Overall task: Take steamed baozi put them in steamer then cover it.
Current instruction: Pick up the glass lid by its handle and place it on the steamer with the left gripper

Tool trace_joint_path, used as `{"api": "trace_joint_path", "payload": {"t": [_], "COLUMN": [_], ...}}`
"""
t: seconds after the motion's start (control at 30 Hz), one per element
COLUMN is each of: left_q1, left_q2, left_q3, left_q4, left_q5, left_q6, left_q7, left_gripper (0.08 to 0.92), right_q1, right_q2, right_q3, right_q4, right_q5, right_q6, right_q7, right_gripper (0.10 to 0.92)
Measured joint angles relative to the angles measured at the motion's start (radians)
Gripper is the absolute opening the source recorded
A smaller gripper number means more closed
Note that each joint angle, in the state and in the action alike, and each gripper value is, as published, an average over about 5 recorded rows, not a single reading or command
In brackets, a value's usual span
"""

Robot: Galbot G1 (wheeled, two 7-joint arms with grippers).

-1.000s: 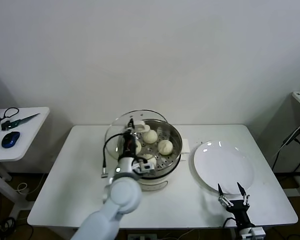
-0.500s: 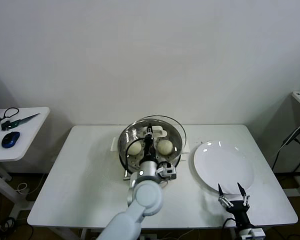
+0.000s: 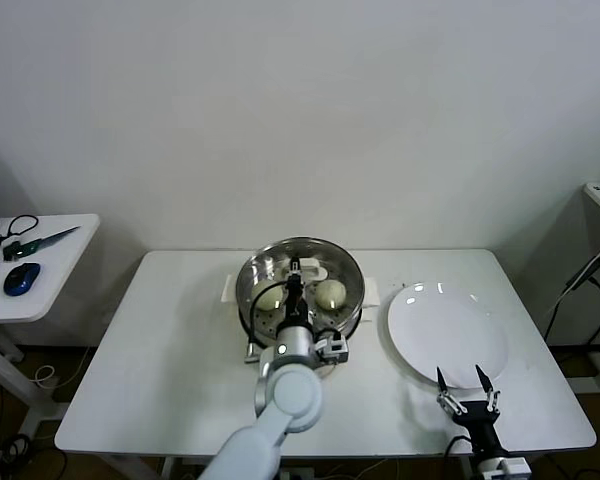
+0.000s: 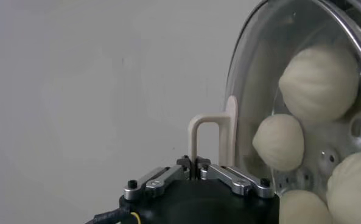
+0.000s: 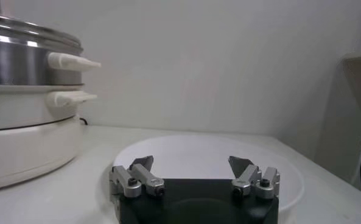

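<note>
While the left gripper (image 4: 198,163) pinches the white handle (image 4: 213,135) of the glass lid (image 3: 300,262), the lid sits on the steamer (image 3: 300,312) at frame centre, buns (image 4: 319,82) visible beneath. Right gripper (image 3: 464,384) hangs spread wide at lower right, beside the white plate (image 3: 446,335).

White table (image 3: 160,350) with the steamer (image 3: 300,300) beside a white plate (image 3: 445,335).
</note>
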Motion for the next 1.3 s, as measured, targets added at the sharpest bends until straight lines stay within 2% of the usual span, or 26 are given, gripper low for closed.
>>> {"api": "trace_joint_path", "payload": {"t": [0.9, 1.03, 1.3], "left_q1": [0.006, 0.006, 0.02], "left_q2": [-0.007, 0.004, 0.043], "left_q3": [-0.007, -0.006, 0.009], "left_q4": [0.025, 0.012, -0.054], "left_q5": [0.029, 0.01, -0.06], "left_q6": [-0.016, -0.012, -0.011], "left_q7": [0.008, 0.011, 0.006], "left_gripper": [0.141, 0.212, 0.446], "right_q1": [0.002, 0.002, 0.001], "right_q2": [0.004, 0.004, -0.002], "right_q3": [0.002, 0.002, -0.001], "right_q4": [0.005, 0.008, 0.025], "right_q5": [0.001, 0.001, 0.004], "right_q6": [0.012, 0.01, -0.013], "right_q7": [0.0, 0.0, 0.01], "right_gripper": [0.823, 0.823, 0.823]}}
